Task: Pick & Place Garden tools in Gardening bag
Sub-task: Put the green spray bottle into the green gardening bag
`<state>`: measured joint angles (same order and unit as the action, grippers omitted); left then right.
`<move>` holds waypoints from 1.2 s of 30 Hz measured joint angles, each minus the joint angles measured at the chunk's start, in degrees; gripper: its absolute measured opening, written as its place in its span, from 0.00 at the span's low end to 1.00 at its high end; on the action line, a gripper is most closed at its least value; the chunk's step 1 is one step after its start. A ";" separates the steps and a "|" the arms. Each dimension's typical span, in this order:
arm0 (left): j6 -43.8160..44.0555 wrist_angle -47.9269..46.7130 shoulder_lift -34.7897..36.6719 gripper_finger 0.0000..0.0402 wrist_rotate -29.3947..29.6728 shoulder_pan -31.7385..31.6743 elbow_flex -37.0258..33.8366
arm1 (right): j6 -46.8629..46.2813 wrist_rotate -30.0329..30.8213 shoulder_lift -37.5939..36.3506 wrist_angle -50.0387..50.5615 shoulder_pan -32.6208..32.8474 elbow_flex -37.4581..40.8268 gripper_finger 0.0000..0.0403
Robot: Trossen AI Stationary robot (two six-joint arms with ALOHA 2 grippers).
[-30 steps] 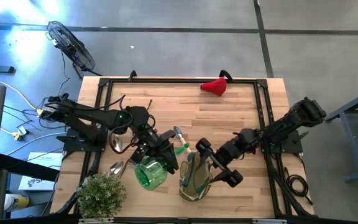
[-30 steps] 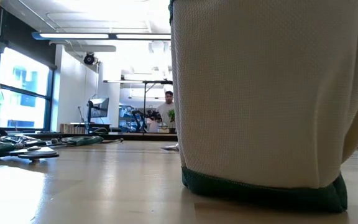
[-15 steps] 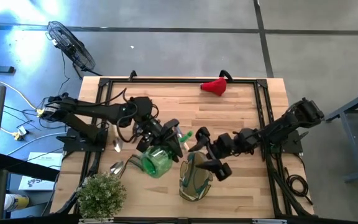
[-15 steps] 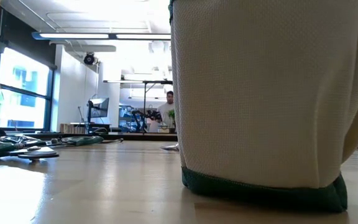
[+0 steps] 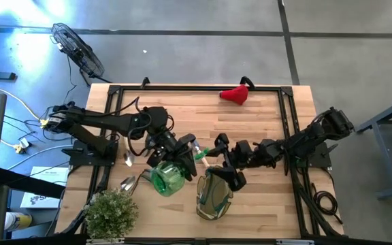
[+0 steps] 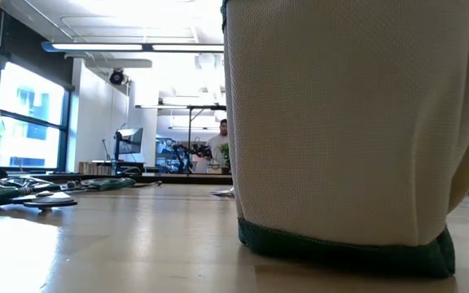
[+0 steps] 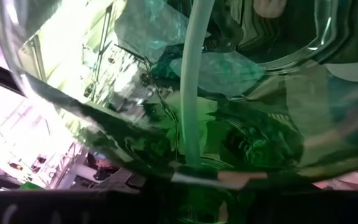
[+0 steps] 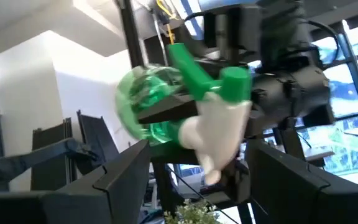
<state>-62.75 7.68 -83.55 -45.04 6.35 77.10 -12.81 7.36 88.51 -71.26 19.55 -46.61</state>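
The green spray bottle (image 5: 167,180) hangs lifted over the table's near middle, with my left gripper (image 5: 177,165) shut on it. It lies about level, and its white head with the green trigger (image 8: 219,124) points at my right gripper (image 5: 225,163). That gripper is open, with its fingers (image 8: 126,180) on either side of the head and a little short of it. The gardening bag (image 5: 213,194) stands upright on its base just near of them, mouth up. A red piece (image 5: 235,95) lies at the far edge. Silver scoops (image 5: 127,171) lie at the left. My left gripper pinches the spray bottle's clear green body (image 8: 160,115) between its two fingers, close behind the white head. The fingers lie across the body. The bottle is lifted clear of the table and lies roughly level, head toward the table's right.
A bushy potted plant (image 5: 111,212) stands at the near left corner. More tools (image 6: 23,194) lie on the wood at the left. The bag's pale wall (image 6: 340,122) fills the low view. A black frame (image 5: 182,88) runs along the table's edges.
My left gripper has carried the bottle a little toward the far edge and the right, still held level. My right gripper has left the bag's mouth, gone toward the far edge and tipped upward. Its open fingers now face the bottle's head.
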 joint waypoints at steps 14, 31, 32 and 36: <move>-1.71 -0.60 -2.27 0.33 2.40 0.02 -0.13 | -4.30 1.62 0.00 2.91 -1.25 -1.63 0.64; 0.04 2.69 -4.22 0.33 1.44 -0.02 -0.07 | -1.51 -3.76 0.00 11.58 -1.20 -4.26 0.61; 0.04 2.67 -4.24 0.33 1.52 -0.02 -0.07 | -0.92 -4.27 0.00 11.60 -1.23 -4.26 0.59; 0.05 2.54 -4.22 0.33 1.83 0.00 -0.07 | 1.26 -4.89 0.02 11.66 -1.05 -4.26 0.44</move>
<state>-62.71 10.22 -87.77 -43.21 6.35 77.03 -11.55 2.47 88.53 -59.59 18.50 -50.87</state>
